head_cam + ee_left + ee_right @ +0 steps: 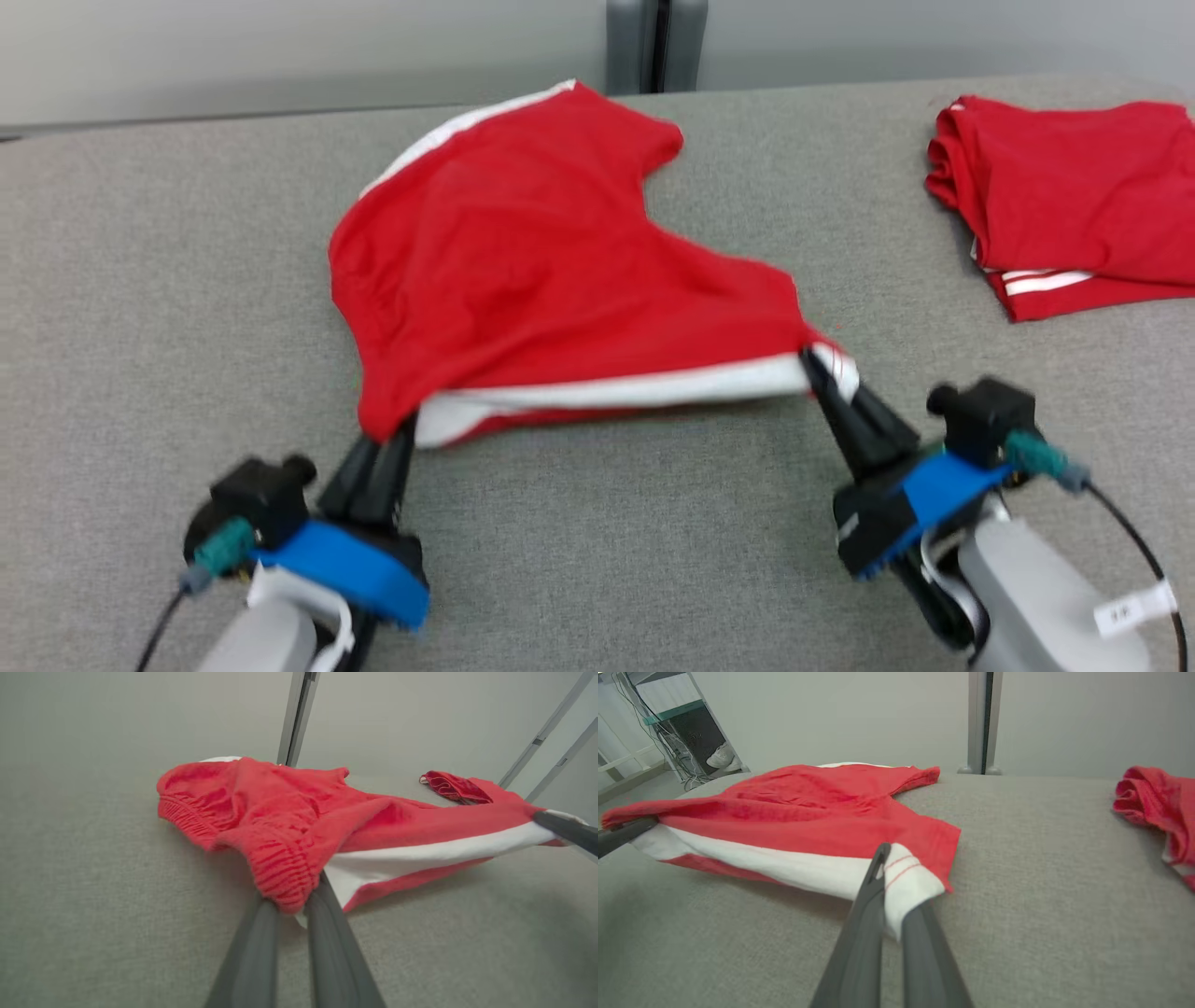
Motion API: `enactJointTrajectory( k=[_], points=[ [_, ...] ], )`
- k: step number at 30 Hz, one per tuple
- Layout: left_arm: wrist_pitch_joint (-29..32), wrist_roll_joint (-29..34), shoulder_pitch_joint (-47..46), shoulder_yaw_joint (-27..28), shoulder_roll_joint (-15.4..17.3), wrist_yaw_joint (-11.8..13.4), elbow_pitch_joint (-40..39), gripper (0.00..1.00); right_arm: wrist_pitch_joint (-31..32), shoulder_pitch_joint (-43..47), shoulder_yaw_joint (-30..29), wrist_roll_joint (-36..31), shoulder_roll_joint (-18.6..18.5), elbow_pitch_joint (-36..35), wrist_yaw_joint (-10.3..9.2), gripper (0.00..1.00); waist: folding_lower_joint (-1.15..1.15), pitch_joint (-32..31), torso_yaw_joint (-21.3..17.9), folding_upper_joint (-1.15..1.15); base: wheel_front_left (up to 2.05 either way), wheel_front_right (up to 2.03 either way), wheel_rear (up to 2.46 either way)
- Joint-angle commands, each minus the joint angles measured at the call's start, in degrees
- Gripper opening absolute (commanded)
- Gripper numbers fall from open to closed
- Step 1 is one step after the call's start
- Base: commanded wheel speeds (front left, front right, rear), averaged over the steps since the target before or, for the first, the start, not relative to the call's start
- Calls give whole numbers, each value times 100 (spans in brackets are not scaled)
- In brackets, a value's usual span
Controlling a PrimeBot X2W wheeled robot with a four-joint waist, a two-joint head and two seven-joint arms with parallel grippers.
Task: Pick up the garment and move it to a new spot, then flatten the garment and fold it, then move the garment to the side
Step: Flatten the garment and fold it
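The garment (523, 271) is a pair of red shorts with a white side stripe, spread across the grey table (140, 280). Its near edge is lifted and stretched between both grippers. My left gripper (397, 429) is shut on the elastic waistband corner (285, 891) at the near left. My right gripper (814, 362) is shut on the white-striped hem corner (906, 882) at the near right. In the left wrist view the garment (299, 812) sags onto the table behind the stretched edge. In the right wrist view the garment (808, 807) runs leftward to the other gripper's dark fingers (621, 835).
A second red garment with white stripes (1074, 205) lies folded at the table's far right, also seen as a red heap (1157, 802). A grey post (656, 42) stands behind the table's far edge. Shelving and cables (686, 742) stand off the table's left.
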Motion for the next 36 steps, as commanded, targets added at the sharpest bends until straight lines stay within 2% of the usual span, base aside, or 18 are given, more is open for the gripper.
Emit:
enactJointTrajectory(
  k=[1, 6, 14, 20, 28, 36],
  points=[
    [-26, 12, 176, 47, -37, -11, -47, 0, -28, 218, 8, 29, -78, -82, 0, 0, 2, -104, -45, 0, 0, 0, 0],
    [-26, 145, 898, 92, -100, 30, -290, 0, -28, 1096, -88, 66, -247, -473, 0, 0, 2, -315, 15, 0, 0, 0, 0],
    [-26, 270, 1669, 43, -95, 117, -751, 0, 21, 2347, -379, 157, -296, -1103, 0, 0, 2, -577, 91, 0, 0, 0, 0],
    [65, 303, 1882, -127, -114, 155, -913, 0, 148, 2676, -762, 88, -210, -1387, 0, 0, 2, -708, 148, 0, 0, 0, 0],
    [168, 377, 1519, -260, -87, 95, -1065, 0, 335, 2005, -870, -74, -389, -1467, 0, 0, 2, -680, 260, 0, 0, 0, 0],
    [199, 426, 779, -310, -31, 0, -1082, 0, 454, 373, -643, -119, -455, -972, 0, 0, 2, -300, 551, 0, 0, 0, 0]
  ],
)
